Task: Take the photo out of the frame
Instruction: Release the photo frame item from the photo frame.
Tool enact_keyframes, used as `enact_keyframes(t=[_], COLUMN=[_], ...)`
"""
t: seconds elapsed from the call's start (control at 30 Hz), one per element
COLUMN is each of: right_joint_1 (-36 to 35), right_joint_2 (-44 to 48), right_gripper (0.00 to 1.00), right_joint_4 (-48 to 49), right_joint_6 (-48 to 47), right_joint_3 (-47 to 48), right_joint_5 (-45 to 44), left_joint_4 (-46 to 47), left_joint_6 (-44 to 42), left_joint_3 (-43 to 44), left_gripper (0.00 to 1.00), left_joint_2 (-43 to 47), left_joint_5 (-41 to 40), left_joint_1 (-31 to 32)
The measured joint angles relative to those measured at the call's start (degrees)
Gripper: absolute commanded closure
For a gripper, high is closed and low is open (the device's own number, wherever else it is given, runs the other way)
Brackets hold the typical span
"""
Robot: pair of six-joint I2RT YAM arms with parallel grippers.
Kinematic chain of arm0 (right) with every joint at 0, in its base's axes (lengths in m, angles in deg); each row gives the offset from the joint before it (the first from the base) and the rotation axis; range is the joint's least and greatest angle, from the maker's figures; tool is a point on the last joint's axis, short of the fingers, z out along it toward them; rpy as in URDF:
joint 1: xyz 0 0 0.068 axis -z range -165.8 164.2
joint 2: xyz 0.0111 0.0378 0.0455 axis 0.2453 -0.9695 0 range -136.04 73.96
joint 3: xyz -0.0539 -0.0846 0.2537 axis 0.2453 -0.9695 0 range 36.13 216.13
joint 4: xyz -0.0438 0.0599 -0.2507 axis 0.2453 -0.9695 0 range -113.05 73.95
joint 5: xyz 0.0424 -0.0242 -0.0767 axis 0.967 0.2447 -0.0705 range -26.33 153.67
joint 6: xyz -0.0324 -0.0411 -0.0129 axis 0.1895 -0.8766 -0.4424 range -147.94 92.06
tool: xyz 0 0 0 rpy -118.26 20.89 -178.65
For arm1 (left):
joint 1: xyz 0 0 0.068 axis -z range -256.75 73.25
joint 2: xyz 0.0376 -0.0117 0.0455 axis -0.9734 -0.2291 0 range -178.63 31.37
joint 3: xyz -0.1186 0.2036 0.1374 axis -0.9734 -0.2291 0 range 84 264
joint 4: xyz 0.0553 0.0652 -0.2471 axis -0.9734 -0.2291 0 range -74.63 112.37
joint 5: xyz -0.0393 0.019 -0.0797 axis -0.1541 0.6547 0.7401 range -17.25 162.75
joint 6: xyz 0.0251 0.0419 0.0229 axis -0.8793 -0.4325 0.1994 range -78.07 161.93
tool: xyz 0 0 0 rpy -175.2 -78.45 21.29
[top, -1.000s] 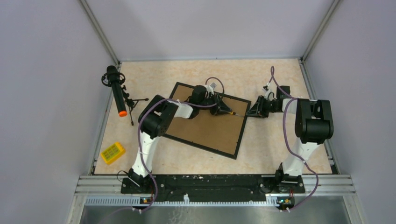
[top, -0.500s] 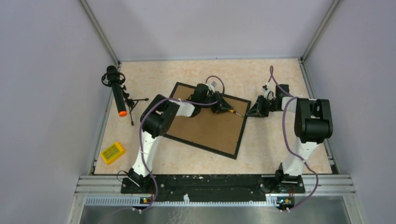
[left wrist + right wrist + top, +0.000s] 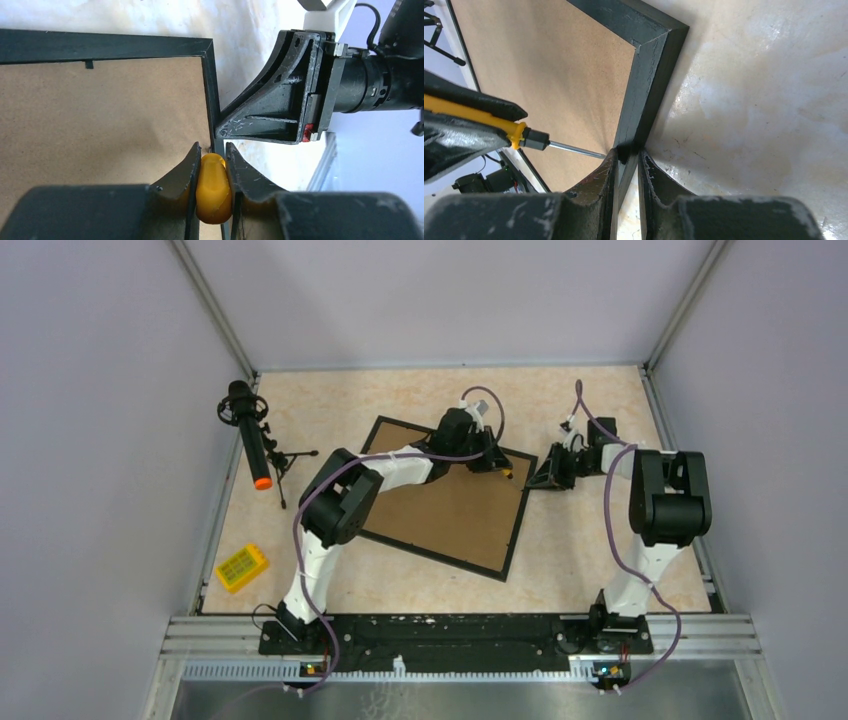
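The frame [image 3: 440, 515] lies face down on the table, its brown fibreboard back [image 3: 549, 75] up inside the thin black border [image 3: 212, 95]. The photo is hidden under that back. My left gripper [image 3: 212, 150] is shut on the yellow handle of a screwdriver [image 3: 213, 187] above the frame's far right corner [image 3: 495, 462]. The screwdriver's steel shaft [image 3: 574, 149] points at the inner side of the right border. My right gripper [image 3: 628, 154] is shut on that black border [image 3: 649, 75], one finger on each side, just beside the corner [image 3: 542, 478].
A black microphone with an orange tip [image 3: 255, 445] stands on a small tripod at the far left. A yellow box [image 3: 241, 567] lies at the near left. Grey walls close in the table on three sides.
My left gripper has carried the screwdriver farther back and right, to the frame's far right corner. My right gripper's jaws have closed on the frame's border.
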Motion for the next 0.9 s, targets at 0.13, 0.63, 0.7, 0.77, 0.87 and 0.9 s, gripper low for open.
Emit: enact_keyframes(t=[0.13, 0.63, 0.7, 0.77, 0.87, 0.9], right_joint_1=[-0.1, -6.3, -8.0, -10.0, -11.5, -11.8], right_joint_2=[-0.4, 5.7, 6.2, 6.2, 6.2, 6.2], right_gripper=[0.96, 0.42, 0.42, 0.44, 0.5, 0.52], right_joint_4=[-1.3, -5.0, -5.9, -6.8, -8.2, -8.5], right_joint_6=[0.0, -0.8, -0.8, -0.7, -0.5, -0.4], right_joint_3=[0.9, 3.2, 3.3, 3.3, 3.5, 3.8], right_joint_5=[-0.2, -13.5, -16.9, -20.3, -23.8, -24.6], left_joint_4=[-3.7, -9.1, -8.8, -8.0, -7.3, -7.3], left_joint_6=[-4.7, -6.2, -6.2, -6.2, -6.2, -6.2], left_joint_3=[1.5, -1.9, -2.9, -4.3, -5.6, -5.9], left_gripper=[1.0, 1.0, 1.0, 1.0, 1.0, 1.0], left_joint_2=[1.2, 8.8, 11.2, 13.4, 14.4, 14.4], left_joint_5=[-3.8, 1.2, 1.2, 1.2, 1.2, 1.2], left_joint_1=[1.9, -1.8, -2.8, -3.8, -4.4, -4.4])
